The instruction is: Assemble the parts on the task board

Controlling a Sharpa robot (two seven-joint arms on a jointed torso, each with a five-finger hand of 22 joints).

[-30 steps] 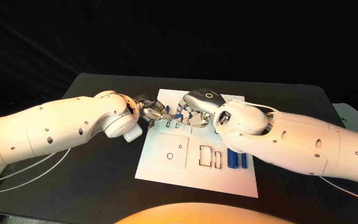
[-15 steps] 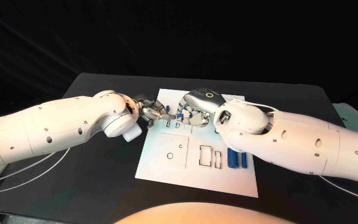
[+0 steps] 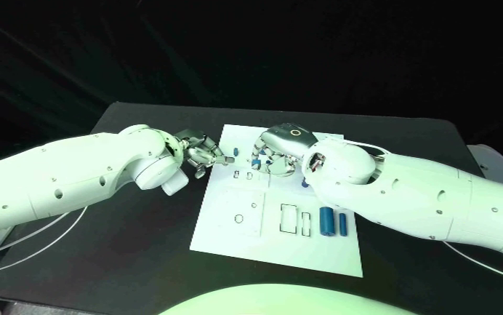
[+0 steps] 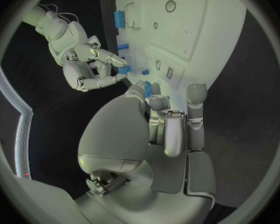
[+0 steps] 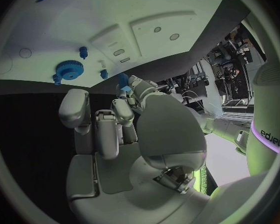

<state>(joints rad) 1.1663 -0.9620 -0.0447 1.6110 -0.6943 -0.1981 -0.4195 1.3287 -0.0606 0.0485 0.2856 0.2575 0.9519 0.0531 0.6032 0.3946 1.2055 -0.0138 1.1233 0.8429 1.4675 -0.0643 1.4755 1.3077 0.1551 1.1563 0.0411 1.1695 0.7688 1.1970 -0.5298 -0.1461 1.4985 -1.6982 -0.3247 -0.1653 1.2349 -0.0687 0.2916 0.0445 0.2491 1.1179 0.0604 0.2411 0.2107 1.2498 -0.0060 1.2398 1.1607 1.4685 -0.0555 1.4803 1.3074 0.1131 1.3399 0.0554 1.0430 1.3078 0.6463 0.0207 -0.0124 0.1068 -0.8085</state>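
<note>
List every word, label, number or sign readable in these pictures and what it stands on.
"arpa": partial lettering on a white curved body at the right wrist view's edge, cut off, so the full word cannot be told.
The task board carries only outlined shapes, no text.
Nothing readable on either hand.

Black table (image 3: 137, 249), white cables (image 3: 42, 246) lying at its left edge

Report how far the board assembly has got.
Done: a blue gear and small blue pegs stand on the task board. In hand: left hand and right hand each pinch a small blue part. Left: two blue bars lie loose; rectangular slots are unfilled.
</note>
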